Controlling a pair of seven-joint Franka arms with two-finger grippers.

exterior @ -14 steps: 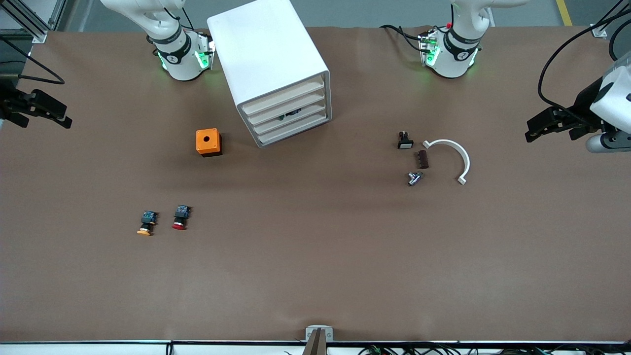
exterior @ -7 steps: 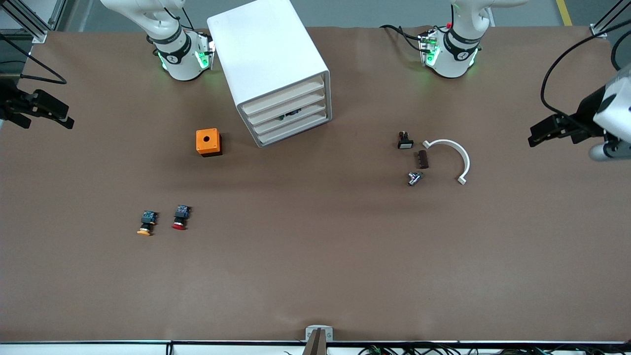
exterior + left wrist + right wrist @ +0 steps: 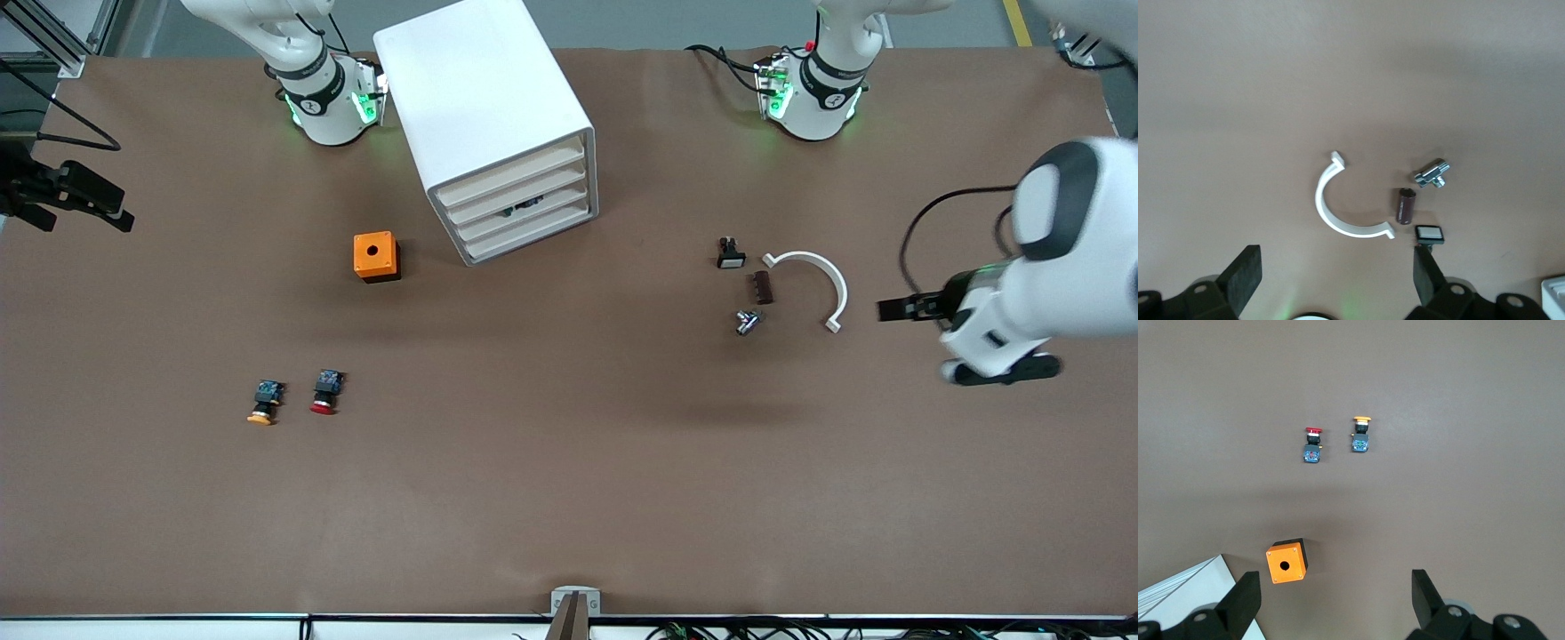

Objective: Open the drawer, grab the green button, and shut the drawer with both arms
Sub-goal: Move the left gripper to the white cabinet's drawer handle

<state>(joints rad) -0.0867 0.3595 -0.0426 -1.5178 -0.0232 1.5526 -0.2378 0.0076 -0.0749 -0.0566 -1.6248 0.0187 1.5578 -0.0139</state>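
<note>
The shallow cream-fronted drawer [image 3: 523, 207] of the white cabinet sits upper centre, well apart from my open left gripper [image 3: 892, 308] at right; my right gripper [image 3: 111, 213], also open, waits at far left.

Brown table [image 3: 569, 498] — cabinet [image 3: 484, 116], perhaps buttons [image 3: 293, 398]

No text, label, brand, number or sign can be read on anything here. The white cabinet [image 3: 487, 124] has plain faces, and the orange box [image 3: 375, 256] nearer the front camera than it shows only a round hole in its top.
</note>
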